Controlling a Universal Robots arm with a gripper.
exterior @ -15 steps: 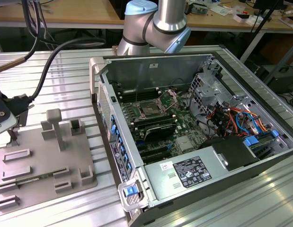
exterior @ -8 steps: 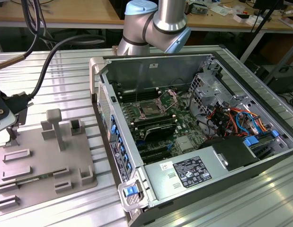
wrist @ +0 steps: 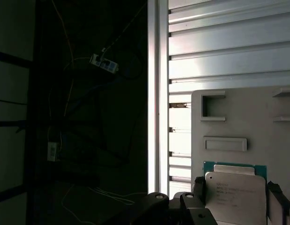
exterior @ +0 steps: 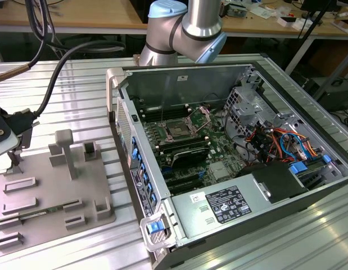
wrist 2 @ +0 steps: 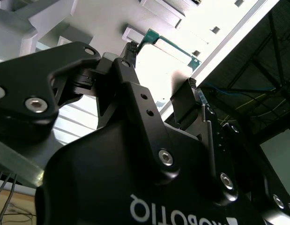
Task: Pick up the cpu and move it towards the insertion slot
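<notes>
Gripper (wrist: 237, 183) low over the grey tray (exterior: 50, 175), at the exterior view's far left edge. The tray lies flat on the ribbed metal tabletop (exterior: 78, 84).

Jaws closed on the cpu (wrist: 236, 199): in both wrist views one black jaw sits against each of two opposite edges, with no gap visible on either side. The cpu's pale silver top faces up, with a thin green border along one edge. It is above the tray, over the rectangular recesses. It is clear of the tray surface.

The second wrist view looks past the black gripper body, and the cpu shows as a bright square between the two jaw tips.

The insertion slot (exterior: 179, 130) is well apart from the cpu, toward the exterior view's right. It sits inside the open computer case (exterior: 179, 84), set in the green board. It has a dark centre and a silver frame, and its thin bracket stands hinged up on the far side.

The arm (exterior: 199, 22) enters from the far side, above the case. A black cable (exterior: 47, 93) loops down toward the gripper.
</notes>
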